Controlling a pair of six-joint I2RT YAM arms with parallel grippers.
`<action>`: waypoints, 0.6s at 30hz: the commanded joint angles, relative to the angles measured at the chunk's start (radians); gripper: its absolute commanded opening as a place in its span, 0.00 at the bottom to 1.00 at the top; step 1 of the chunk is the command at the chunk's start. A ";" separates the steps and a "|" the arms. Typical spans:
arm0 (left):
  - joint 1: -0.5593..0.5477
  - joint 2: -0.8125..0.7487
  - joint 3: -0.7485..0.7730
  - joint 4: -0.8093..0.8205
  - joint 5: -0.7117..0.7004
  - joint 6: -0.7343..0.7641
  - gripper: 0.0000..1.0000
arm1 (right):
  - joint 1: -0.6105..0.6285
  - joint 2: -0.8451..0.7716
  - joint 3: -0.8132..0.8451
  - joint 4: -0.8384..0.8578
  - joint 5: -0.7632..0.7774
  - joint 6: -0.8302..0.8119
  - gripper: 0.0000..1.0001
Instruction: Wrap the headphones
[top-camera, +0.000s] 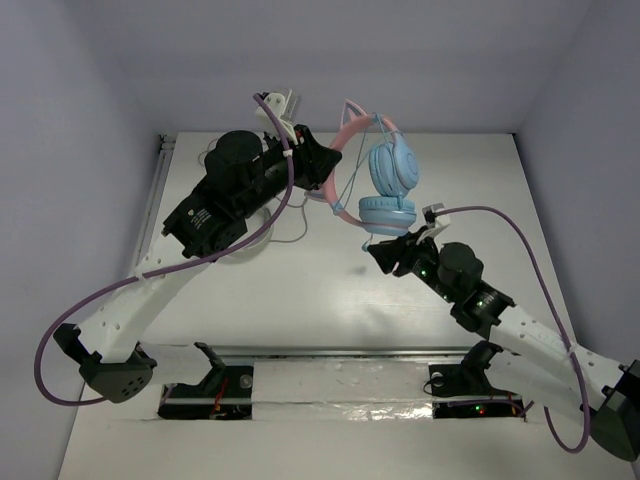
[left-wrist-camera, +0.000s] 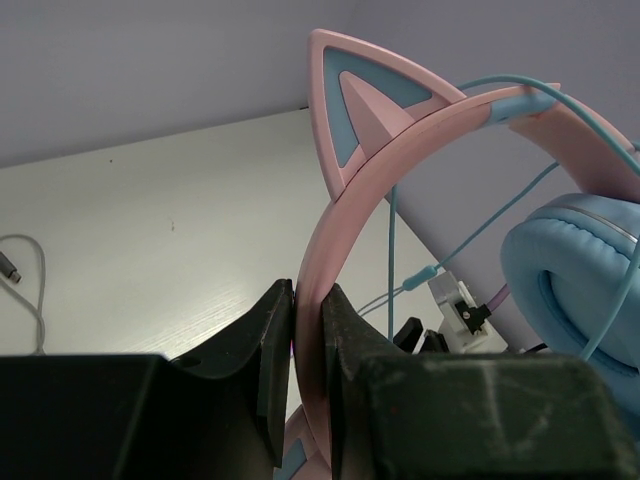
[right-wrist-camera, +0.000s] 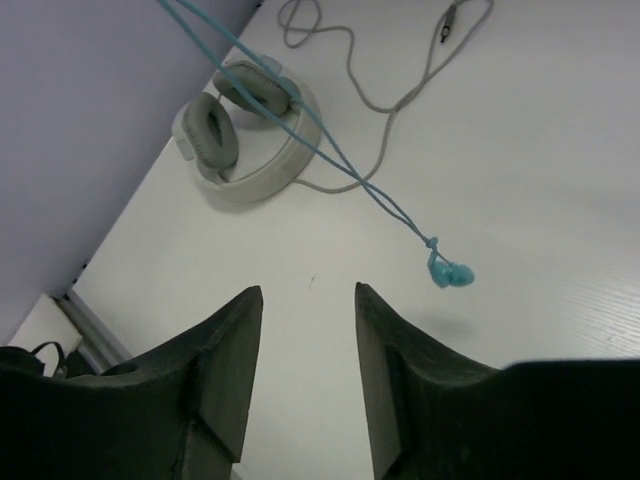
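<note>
The left gripper (left-wrist-camera: 305, 340) pinched the headphones (top-camera: 385, 175) by the pink band (left-wrist-camera: 330, 230), up above the table (top-camera: 300, 300), and the right gripper (right-wrist-camera: 308, 305), jaws apart and empty, likely had to catch the loose cable (right-wrist-camera: 395, 212) next for winding.

White table (top-camera: 330, 300), matte with faint grain, walls close on the left, back and right. A metal rail (right-wrist-camera: 92, 328) runs along the left edge. A grey-white headset (right-wrist-camera: 262, 172) lies flat in the far-left area, near the left wall, with both grey earpads (right-wrist-camera: 212, 130) showing. A thin grey cable (right-wrist-camera: 395, 95) starts at the headset and snakes loosely over the surface, ending in a plug (right-wrist-camera: 452, 14). In the top view the headset is mostly hidden.
</note>
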 joint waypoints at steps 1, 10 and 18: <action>0.001 -0.037 0.070 0.090 -0.010 -0.017 0.00 | -0.005 -0.001 0.029 -0.005 0.084 -0.010 0.50; 0.001 -0.036 0.069 0.093 0.007 -0.018 0.00 | -0.005 -0.006 0.041 -0.053 0.207 -0.031 0.58; 0.001 -0.034 0.072 0.099 0.044 -0.026 0.00 | -0.005 0.123 0.052 0.030 0.203 -0.057 0.58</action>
